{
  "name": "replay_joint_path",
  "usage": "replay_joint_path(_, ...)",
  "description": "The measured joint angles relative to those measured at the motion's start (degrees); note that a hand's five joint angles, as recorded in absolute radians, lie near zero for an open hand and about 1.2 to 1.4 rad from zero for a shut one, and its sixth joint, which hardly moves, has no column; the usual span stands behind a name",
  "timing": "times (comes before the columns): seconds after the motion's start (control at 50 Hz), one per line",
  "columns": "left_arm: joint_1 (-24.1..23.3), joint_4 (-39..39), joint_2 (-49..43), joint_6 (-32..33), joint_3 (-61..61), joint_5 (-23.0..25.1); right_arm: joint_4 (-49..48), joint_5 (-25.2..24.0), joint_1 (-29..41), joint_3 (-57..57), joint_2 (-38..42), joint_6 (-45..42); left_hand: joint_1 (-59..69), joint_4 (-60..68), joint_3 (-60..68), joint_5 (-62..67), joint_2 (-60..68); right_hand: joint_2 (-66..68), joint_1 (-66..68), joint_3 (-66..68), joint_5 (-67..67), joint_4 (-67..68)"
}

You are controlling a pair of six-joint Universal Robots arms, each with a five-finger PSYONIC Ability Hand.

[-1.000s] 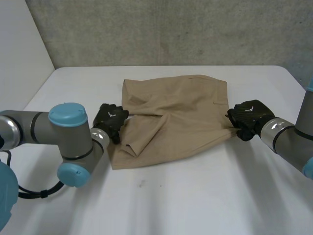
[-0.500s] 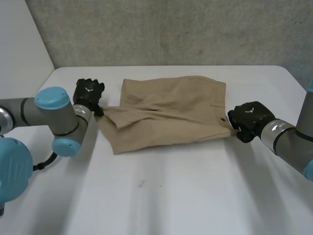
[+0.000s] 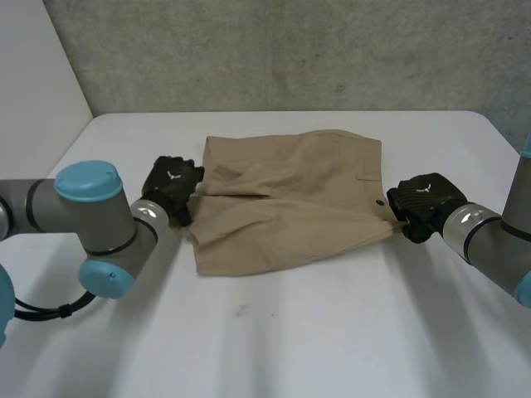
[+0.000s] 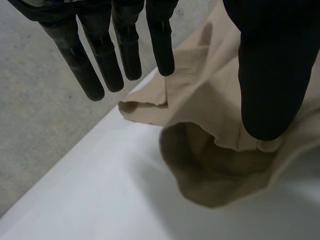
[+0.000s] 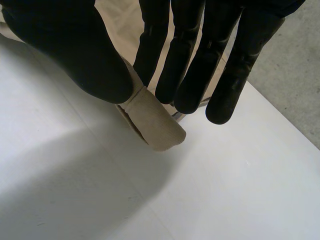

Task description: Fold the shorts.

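I work in what looks like a robotics lab or test cell, not a home. My table is a plain white slab. Behind it stands a rough grey concrete wall, with a flat white panel to my left. My left arm and right arm, grey with light-blue caps, reach in from either side of the tan shorts lying on the table.

White table, bare across its whole near side and in a strip along the far edge by the grey wall. Tan shorts cover the middle (flat and low), the left hand at one end, the right hand at the other.
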Motion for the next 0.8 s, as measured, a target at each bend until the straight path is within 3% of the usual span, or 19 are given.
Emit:
replay_joint_path(0.34,0.13,1.63,-6.19,-0.06,8.08,0.03,0.0,-0.17,0.04,0.32,0.14,-0.01,0.01,0.15,0.0,0.17,0.01,0.0,0.0,0.0,0.0,0.0)
replay_joint_path(0.6,2.5,1.59,-17.63,0.99,24.81,-0.34,0.0,-0.2,0.03,0.64,0.17,-0.01,0.23,0.96,0.16,0.46,0.13,0.0,0.0,0.0,0.0,0.0)
replay_joint_path(0.8,5.39,1.61,-16.35,1.0,26.81,-0.87,0.0,-0.06,0.08,0.7,0.1,-0.05,1.41,2.52,1.58,0.47,1.68,0.0,0.0,0.0,0.0,0.0)
